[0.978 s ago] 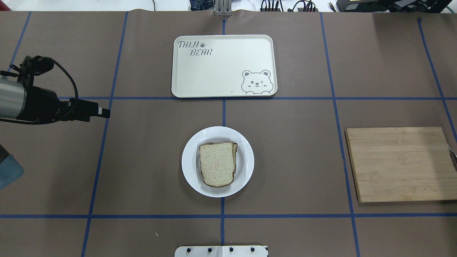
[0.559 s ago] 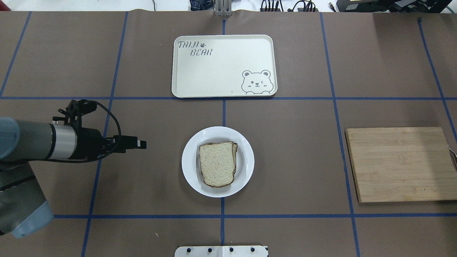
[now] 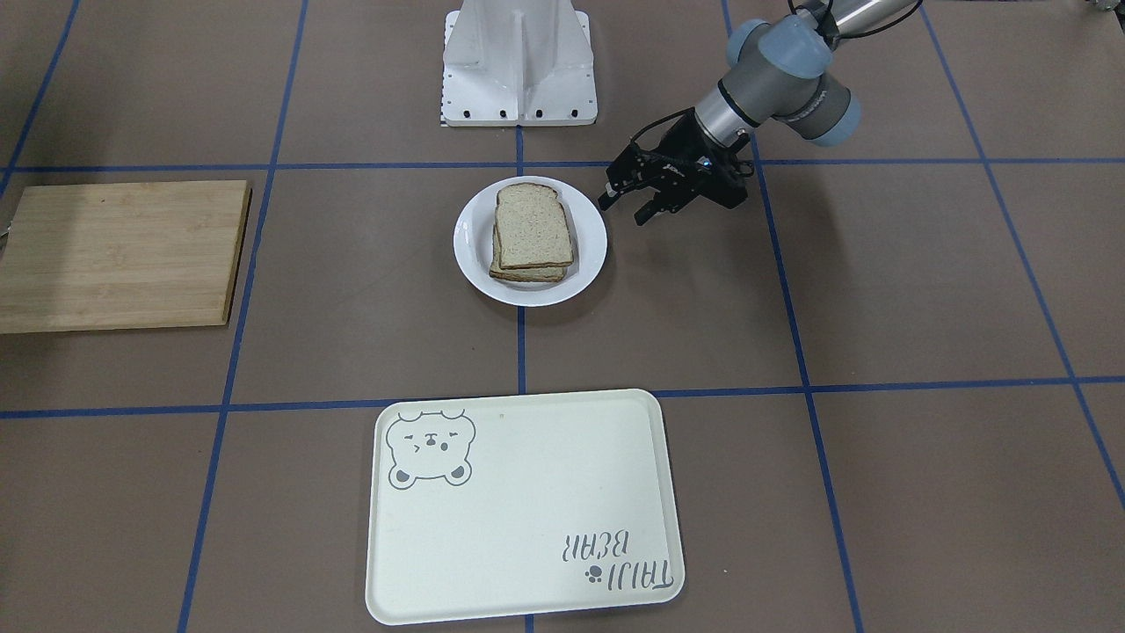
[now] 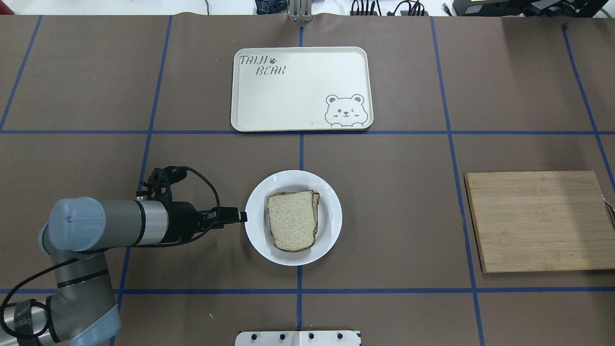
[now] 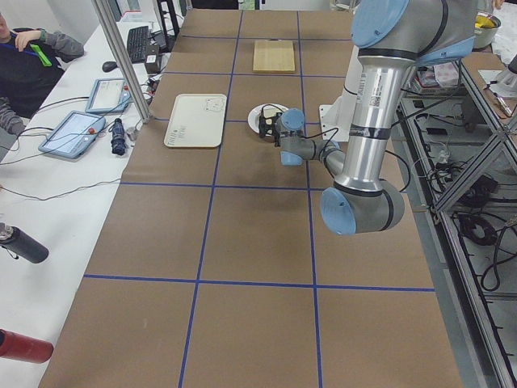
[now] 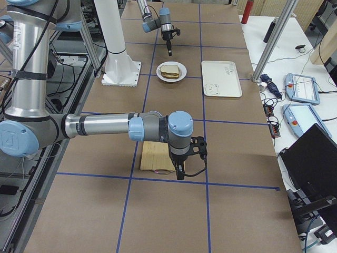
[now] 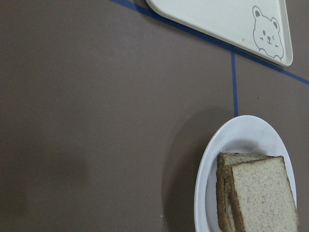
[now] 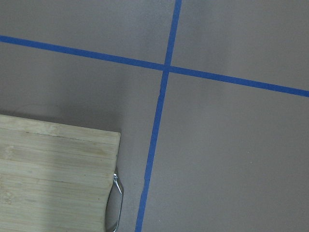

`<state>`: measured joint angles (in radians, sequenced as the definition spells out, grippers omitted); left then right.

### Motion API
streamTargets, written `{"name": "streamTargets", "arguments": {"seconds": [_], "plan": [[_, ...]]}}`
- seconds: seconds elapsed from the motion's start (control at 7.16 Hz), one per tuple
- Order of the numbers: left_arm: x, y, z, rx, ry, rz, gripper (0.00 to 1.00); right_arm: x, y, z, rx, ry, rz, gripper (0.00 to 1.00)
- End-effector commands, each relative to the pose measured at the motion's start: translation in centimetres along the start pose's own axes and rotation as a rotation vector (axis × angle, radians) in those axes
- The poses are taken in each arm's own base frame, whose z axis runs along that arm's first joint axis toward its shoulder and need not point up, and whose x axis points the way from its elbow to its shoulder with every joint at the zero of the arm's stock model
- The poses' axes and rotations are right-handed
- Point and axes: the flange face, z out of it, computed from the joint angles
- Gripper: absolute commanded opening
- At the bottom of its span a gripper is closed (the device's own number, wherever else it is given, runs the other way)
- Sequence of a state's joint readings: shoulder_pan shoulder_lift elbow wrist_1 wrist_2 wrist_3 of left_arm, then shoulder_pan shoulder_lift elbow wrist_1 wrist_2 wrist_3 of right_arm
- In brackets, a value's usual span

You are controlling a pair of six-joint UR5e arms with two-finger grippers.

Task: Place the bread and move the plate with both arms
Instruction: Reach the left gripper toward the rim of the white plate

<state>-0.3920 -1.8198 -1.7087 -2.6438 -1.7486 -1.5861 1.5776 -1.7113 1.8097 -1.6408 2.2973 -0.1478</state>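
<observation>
Two slices of bread (image 4: 292,220) lie stacked on the white plate (image 4: 331,230) at the table's middle; the top slice is plain with a dark crust. My left gripper (image 4: 239,216) hovers tilted at the plate's left rim. In the front-facing view the left gripper (image 3: 626,207) is open with nothing between its fingers, just beside the plate (image 3: 591,255). The left wrist view shows the plate (image 7: 206,169) and bread (image 7: 263,193) at lower right. My right gripper (image 6: 179,171) hangs by the cutting board (image 6: 155,158); it is open.
A cream bear tray (image 4: 300,89) lies beyond the plate. The wooden cutting board (image 4: 538,221) sits at the right, with a metal handle (image 8: 118,203) at its edge. The robot's white base (image 3: 518,61) stands on the near side. People sit at a side desk.
My left arm has swung in from the far left edge, moving right and nearer, until its gripper reached the plate's left rim. Plate and bread have not moved.
</observation>
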Motion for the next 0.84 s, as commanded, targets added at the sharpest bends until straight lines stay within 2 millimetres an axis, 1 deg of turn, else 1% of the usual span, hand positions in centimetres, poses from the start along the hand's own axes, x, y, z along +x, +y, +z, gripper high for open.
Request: {"name": "streamTargets", "arguments": {"seconds": [0.0,0.28,0.42,0.56,0.7], "plan": [[0.4,0.4,1.8,-0.003,0.006,-0.019,0.51,0.1,0.0,0.0,0.000,0.002,0.002,1.00],[-1.7,0.3,2.7,-0.003,0.032,-0.016,0.51,0.0,0.0,0.0,0.000,0.002,0.000,1.00],[-2.1,0.2,2.9,-0.006,0.026,-0.020,0.51,0.0,0.0,0.0,0.000,0.004,0.000,1.00],[-1.9,0.2,2.9,-0.006,0.029,-0.021,0.51,0.0,-0.1,0.0,0.001,0.004,-0.001,1.00],[-1.3,0.3,3.2,-0.008,0.038,-0.019,0.43,0.0,-0.1,0.0,0.001,0.004,0.000,1.00]]}}
